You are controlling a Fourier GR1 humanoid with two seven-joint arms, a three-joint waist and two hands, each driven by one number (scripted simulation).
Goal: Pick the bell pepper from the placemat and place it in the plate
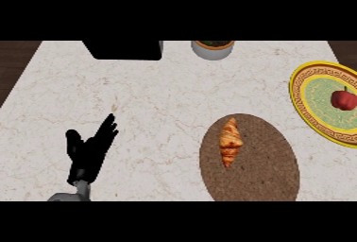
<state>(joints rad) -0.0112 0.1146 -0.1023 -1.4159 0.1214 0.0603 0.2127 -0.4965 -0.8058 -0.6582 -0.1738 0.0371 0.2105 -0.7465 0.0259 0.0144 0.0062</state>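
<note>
Left hand (89,149) is seen lower left on desk (153,94), fingers straight, nothing held. Bell pepper (344,99) is seated in plate (307,111) at right; croissant (231,141) is laid on placemat (261,163).

A croissant (231,142) lies on the counter's far side from a grey pot (213,48) and black box (125,49).
</note>
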